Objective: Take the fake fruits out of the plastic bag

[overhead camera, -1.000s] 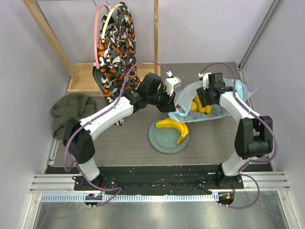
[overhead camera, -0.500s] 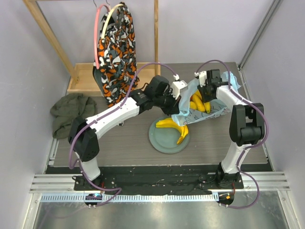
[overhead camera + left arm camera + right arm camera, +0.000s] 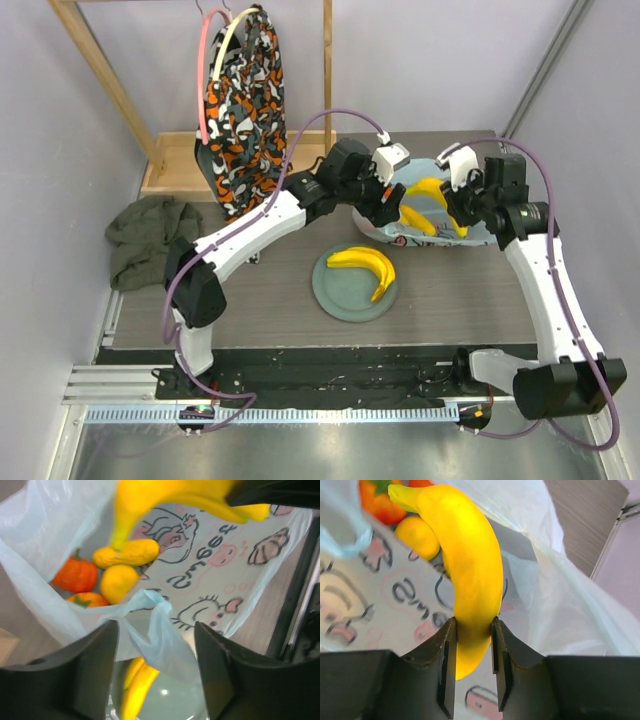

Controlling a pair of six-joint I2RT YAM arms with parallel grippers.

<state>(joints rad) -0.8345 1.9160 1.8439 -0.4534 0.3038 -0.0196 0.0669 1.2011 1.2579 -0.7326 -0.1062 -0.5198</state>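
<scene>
Fingers on the right arm (image 3: 432, 680) pinch the long yellow fruit (image 3: 470, 565) by one end, its length pointing away over the plastic bag (image 3: 210, 580); left fingers (image 3: 95, 670) spread at its rim.

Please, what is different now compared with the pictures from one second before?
The right end effector closed on a single banana at the plastic bag and lifted it upward. The left end effector, which had pinched the bag's rim, shifted right and opened. The banana bunch on the round plate stayed in place.
</scene>
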